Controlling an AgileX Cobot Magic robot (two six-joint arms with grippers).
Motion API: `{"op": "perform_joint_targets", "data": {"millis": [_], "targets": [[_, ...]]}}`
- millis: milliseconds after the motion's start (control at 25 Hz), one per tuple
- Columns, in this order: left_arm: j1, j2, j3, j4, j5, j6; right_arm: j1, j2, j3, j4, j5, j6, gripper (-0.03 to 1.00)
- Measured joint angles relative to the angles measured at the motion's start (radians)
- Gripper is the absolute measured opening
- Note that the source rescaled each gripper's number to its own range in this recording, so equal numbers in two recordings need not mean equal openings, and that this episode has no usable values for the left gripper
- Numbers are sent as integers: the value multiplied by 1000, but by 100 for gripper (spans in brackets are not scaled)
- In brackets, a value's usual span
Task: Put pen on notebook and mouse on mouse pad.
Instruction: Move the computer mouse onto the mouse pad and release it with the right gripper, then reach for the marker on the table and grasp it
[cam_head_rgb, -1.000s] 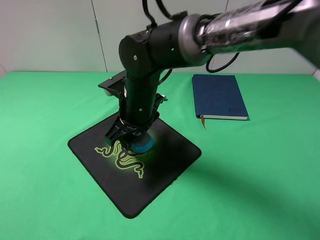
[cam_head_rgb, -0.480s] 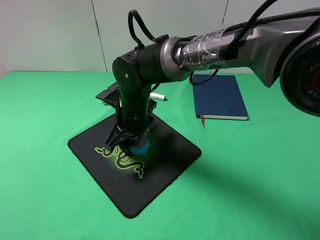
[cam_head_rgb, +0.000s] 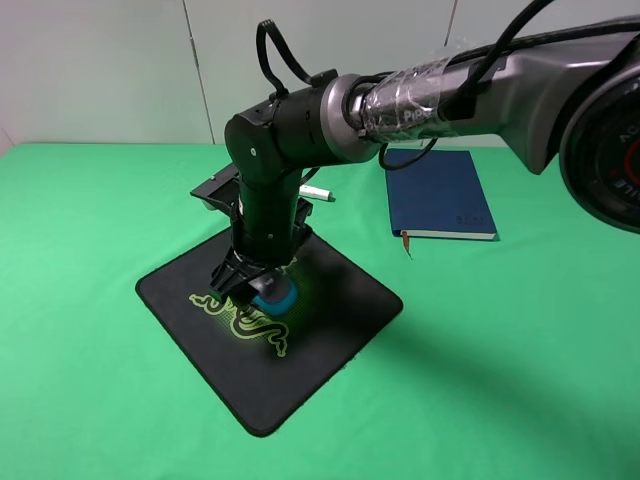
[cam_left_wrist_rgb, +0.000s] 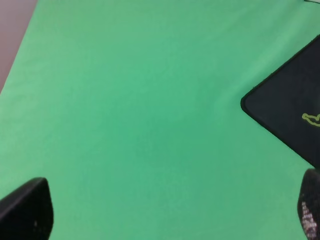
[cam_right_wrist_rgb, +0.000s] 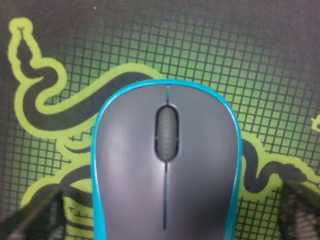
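Observation:
The mouse (cam_right_wrist_rgb: 165, 165), dark grey on top with blue sides, rests on the black mouse pad (cam_head_rgb: 335, 300) over its green snake logo (cam_head_rgb: 250, 325). My right gripper (cam_head_rgb: 258, 283) stands straight over the mouse (cam_head_rgb: 274, 298), open, each fingertip (cam_right_wrist_rgb: 42, 215) a little clear of the mouse's sides. The white pen (cam_head_rgb: 317, 193) lies on the green cloth behind the right arm, mostly hidden by it. Further right lies the closed navy notebook (cam_head_rgb: 438, 192), nothing on it. My left gripper (cam_left_wrist_rgb: 167, 210) is open over bare green cloth beside a corner of the mouse pad (cam_left_wrist_rgb: 290, 110).
The right arm (cam_head_rgb: 430, 80) reaches from the right across the middle of the green table (cam_head_rgb: 520, 350), above the notebook. A white wall runs along the table's far edge. The left arm does not show in the high view.
The right arm has swung its wrist and brought the mouse down and slightly left onto the pad. Over the last half second the right gripper opened wider.

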Motion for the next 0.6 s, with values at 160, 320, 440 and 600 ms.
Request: {"op": "perform_joint_targets", "data": {"millis": [160, 320, 440, 600], "targets": [[0, 0, 0, 0, 0, 0, 0, 0, 0, 0, 0, 0, 99], [0, 0, 0, 1, 0, 0, 0, 0, 0, -2, 2, 0, 100], [0, 0, 0, 1, 0, 0, 0, 0, -1, -2, 20, 0, 100], [0, 0, 0, 1, 0, 0, 0, 0, -49, -2, 112, -1, 100]]}}
